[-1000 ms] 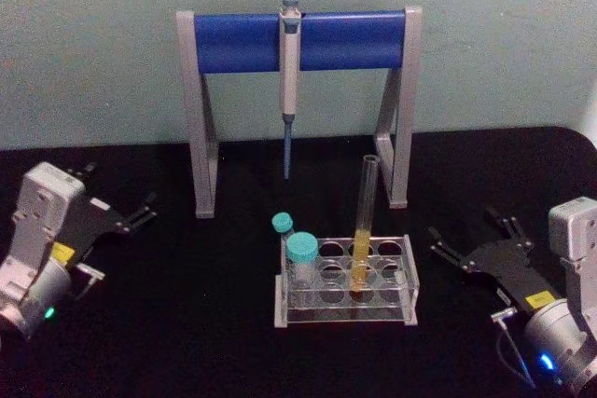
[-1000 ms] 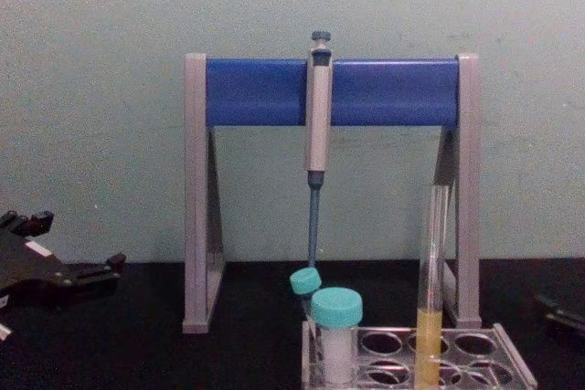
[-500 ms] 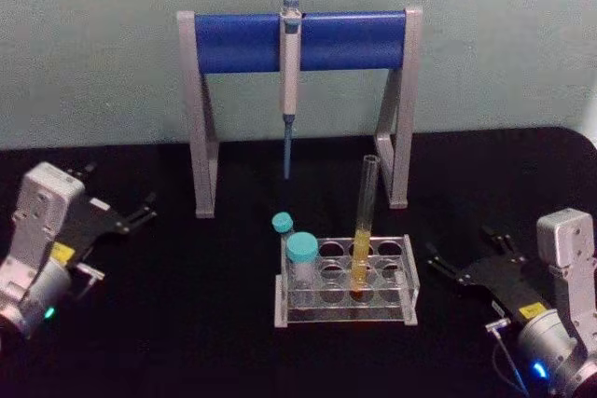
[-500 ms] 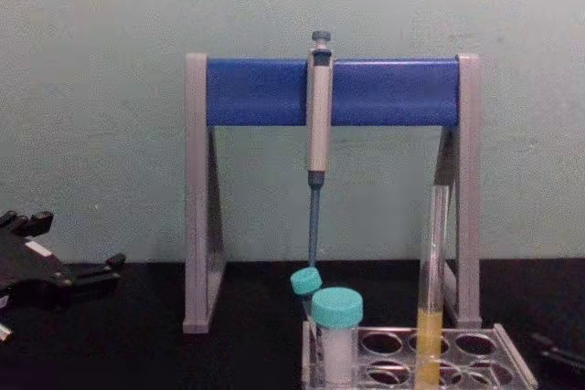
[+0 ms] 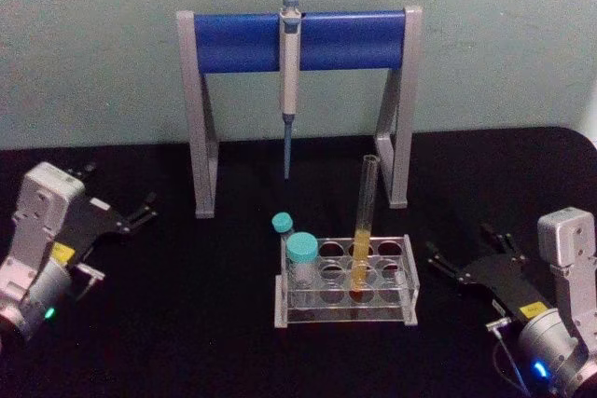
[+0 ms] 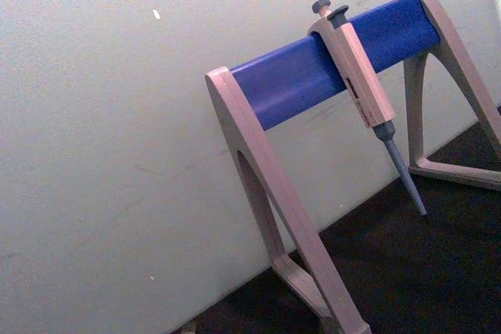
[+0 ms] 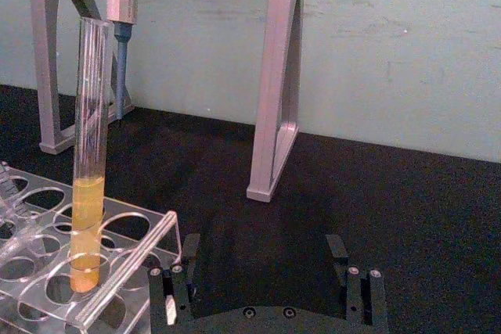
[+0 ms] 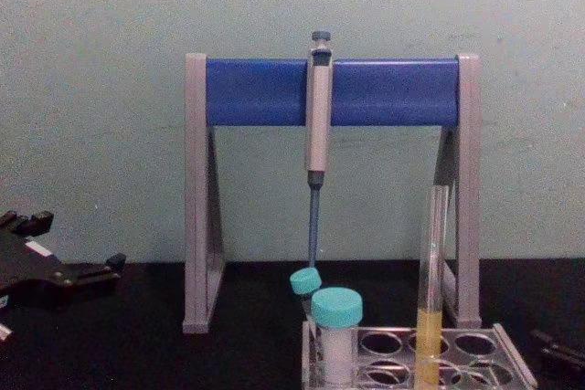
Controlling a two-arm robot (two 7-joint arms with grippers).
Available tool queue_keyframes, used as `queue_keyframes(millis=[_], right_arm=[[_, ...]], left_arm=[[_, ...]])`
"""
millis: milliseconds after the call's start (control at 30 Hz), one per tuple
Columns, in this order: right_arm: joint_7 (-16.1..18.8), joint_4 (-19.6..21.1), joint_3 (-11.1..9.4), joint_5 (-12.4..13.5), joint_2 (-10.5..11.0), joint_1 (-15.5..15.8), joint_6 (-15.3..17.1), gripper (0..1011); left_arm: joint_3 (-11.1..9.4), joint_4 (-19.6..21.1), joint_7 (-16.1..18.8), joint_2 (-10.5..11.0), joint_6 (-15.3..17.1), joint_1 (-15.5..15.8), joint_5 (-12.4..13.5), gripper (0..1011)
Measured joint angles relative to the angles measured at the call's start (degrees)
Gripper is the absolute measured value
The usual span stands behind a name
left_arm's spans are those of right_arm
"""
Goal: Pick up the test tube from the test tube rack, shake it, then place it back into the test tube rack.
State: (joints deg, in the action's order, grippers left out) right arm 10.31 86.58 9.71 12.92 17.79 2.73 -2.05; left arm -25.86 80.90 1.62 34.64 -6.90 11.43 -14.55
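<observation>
No writing could be read anywhere; small yellow stickers on both wrists were illegible. At nine o'clock of the matte black table [image 5: 187, 323], the left gripper [image 5: 119, 204] rested idle, its thin black fingers spread wide. At twelve o'clock stood the pipette stand [image 5: 201, 118], grey angular legs under a smooth blue bar, a slim grey-blue pipette [image 5: 289, 72] hanging from it. In the centre sat the clear plastic test tube rack [image 5: 345, 288] with round holes, two teal-capped vials [image 5: 302, 263] at its left end. The test tube [image 5: 364, 230], tall thin glass with yellow-orange liquid low inside, stood upright in the rack. At four o'clock, the right gripper [image 5: 469, 256] lay near the rack, its fingers wide apart, holding nothing.
</observation>
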Motion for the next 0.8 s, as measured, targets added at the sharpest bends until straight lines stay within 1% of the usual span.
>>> queue_keyframes(millis=[800], right_arm=[[-0.09,0.18,0.04,0.14,0.09,0.06,-0.12,1000]], left_arm=[[0.0,0.0,0.0,0.0,0.0,0.0,0.0,1010]])
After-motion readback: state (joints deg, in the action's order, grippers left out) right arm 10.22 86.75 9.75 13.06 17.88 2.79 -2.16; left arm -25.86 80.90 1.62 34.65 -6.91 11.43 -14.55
